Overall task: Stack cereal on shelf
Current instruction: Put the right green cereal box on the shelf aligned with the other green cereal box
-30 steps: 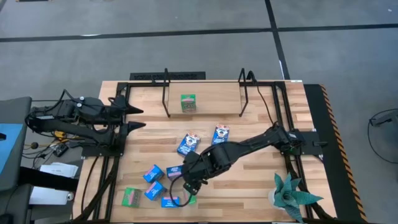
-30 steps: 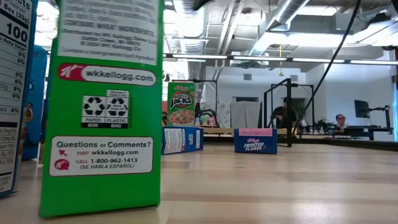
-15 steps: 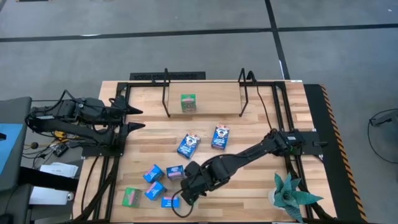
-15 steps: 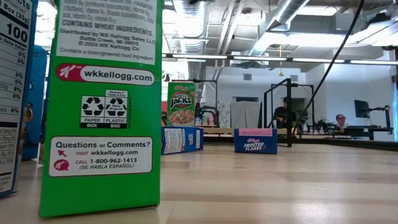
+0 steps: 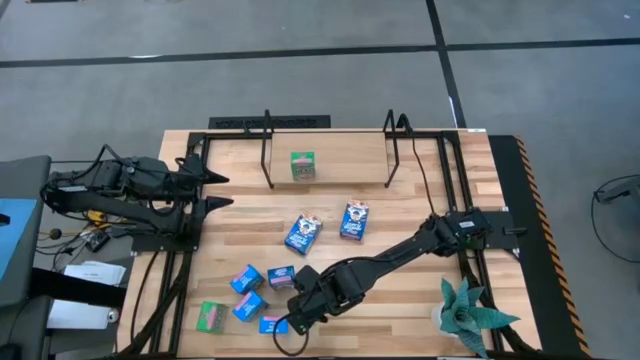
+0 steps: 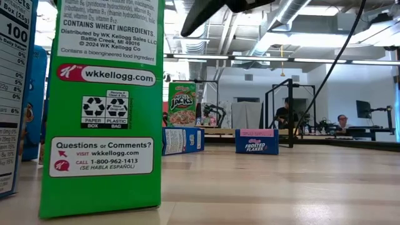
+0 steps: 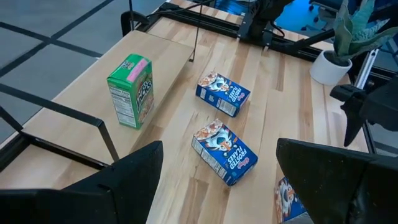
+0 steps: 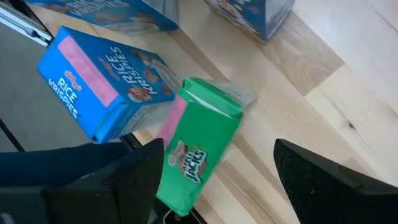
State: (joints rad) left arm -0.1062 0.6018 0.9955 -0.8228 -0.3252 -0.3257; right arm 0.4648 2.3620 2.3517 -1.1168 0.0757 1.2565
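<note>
Judging the right gripper [image 5: 292, 322] spread wide above the small green cardboard cereal box [image 8: 198, 146] near the counter's [image 5: 400, 210] front edge, we fear it toppling off.

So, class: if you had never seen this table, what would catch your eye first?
The right gripper, open, reaching low over a cluster of cereal boxes at the table's near edge. Then a lone green box standing upright on the shelf at the far side. The left gripper waits, open, at the left.
</note>
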